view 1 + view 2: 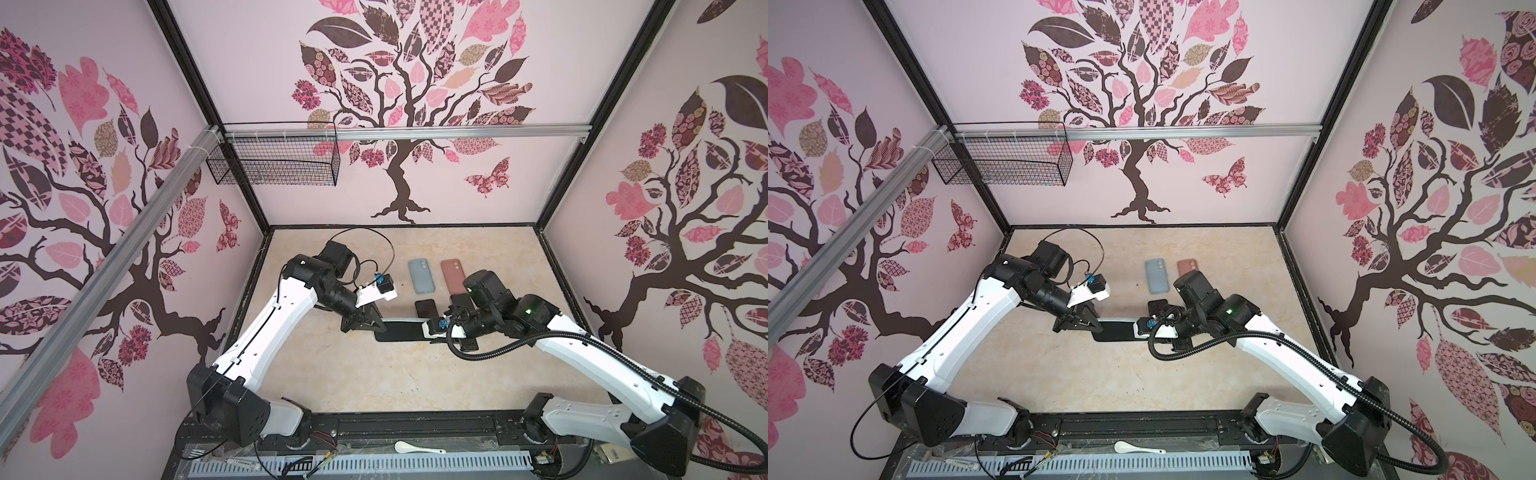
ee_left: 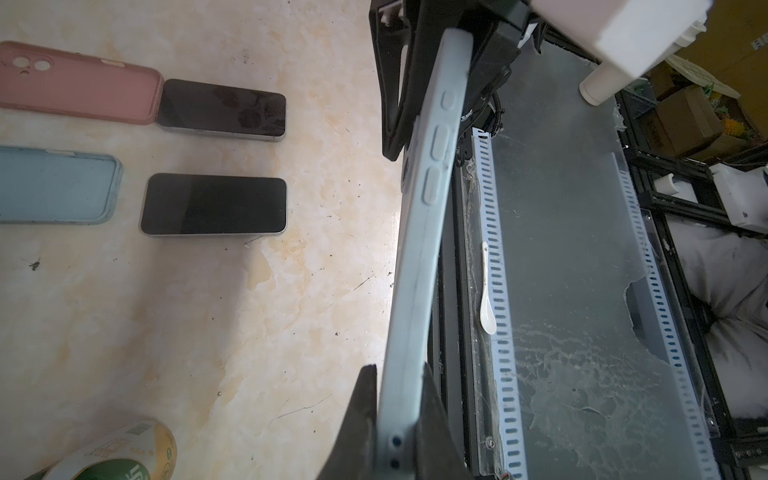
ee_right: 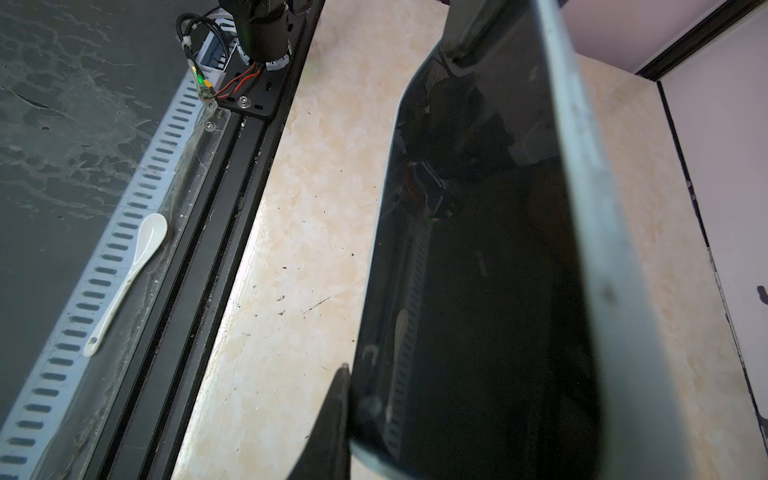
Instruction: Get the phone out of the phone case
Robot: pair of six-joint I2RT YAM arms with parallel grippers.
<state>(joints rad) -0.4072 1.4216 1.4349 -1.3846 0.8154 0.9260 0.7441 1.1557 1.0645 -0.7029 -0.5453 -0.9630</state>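
A phone [image 3: 478, 270] with a black screen sits in a pale blue phone case [image 2: 419, 249]. It hangs level above the table between my two grippers, and both top views show it as a dark slab [image 1: 401, 330] [image 1: 1117, 330]. My left gripper [image 2: 398, 372] is shut across the thickness of one end, a finger [image 2: 365, 399] on each face. My right gripper [image 1: 432, 332] is shut on the other end. There, one finger [image 3: 336, 403] lies against the screen side and the other is hidden behind the phone. The case's edge [image 3: 602, 249] runs along the screen.
On the table beyond lie an empty blue case [image 1: 419, 276], an empty pink case [image 1: 453, 274] and two bare phones [image 1: 426, 309] [image 2: 222, 108]. A labelled bottle [image 2: 116, 453] lies near the left arm. A white spoon [image 1: 417, 448] rests on the front rail. A wire basket [image 1: 274, 162] hangs on the back wall.
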